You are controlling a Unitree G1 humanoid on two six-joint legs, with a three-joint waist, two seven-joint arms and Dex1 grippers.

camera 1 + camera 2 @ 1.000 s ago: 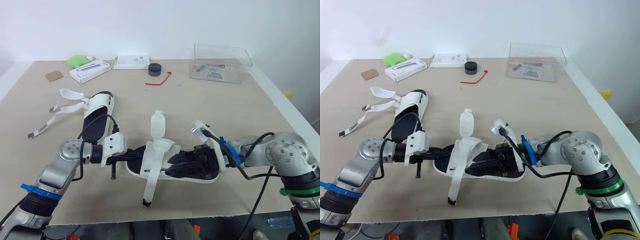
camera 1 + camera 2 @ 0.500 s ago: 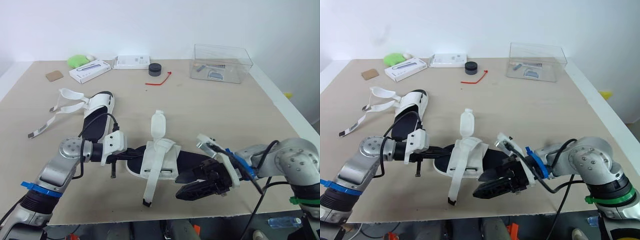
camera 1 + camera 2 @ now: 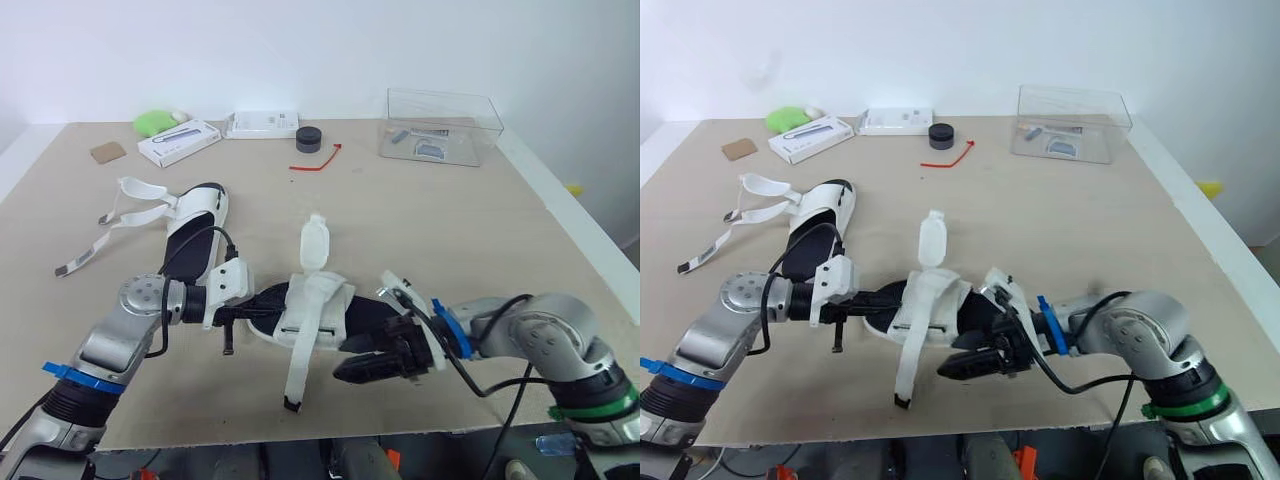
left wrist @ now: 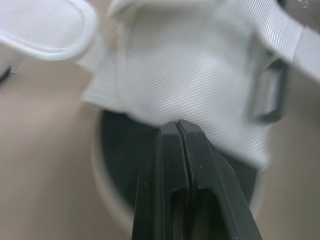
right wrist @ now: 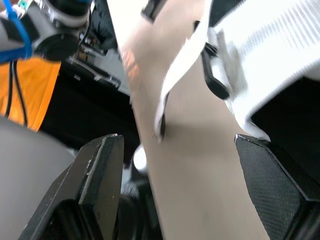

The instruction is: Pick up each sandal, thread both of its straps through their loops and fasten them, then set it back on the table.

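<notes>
Sandal (image 3: 318, 312) with a white mesh upper and a black footbed lies on the table (image 3: 450, 230) near its front edge, between the two grippers. One strap hangs loose from it toward the table's front edge, and another stands up toward the back. The left gripper (image 3: 257, 311) reaches in level at the sandal's left end. The right gripper (image 3: 350, 362) is at the sandal's right front side, with its fingers spread. The second sandal (image 3: 195, 235) lies well apart to the left, its straps unfastened and trailing on the table. Along the back of the table are a clear box (image 3: 440, 125), a white box (image 3: 180, 142), a black round thing (image 3: 308, 138), a red cord (image 3: 318, 160) and a green object (image 3: 153, 122).

In the left wrist view, the two black fingers (image 4: 165, 165) are pressed together with nothing seen between them. Their tips meet the edge of the mesh upper (image 4: 200, 65) above the footbed (image 4: 120, 150), and a grey loop (image 4: 270, 95) sits on the upper.

In the right wrist view, the fingers (image 5: 95, 185) stand wide apart, with the loose strap (image 5: 175, 80) and a dark loop (image 5: 215, 82) beyond them.
</notes>
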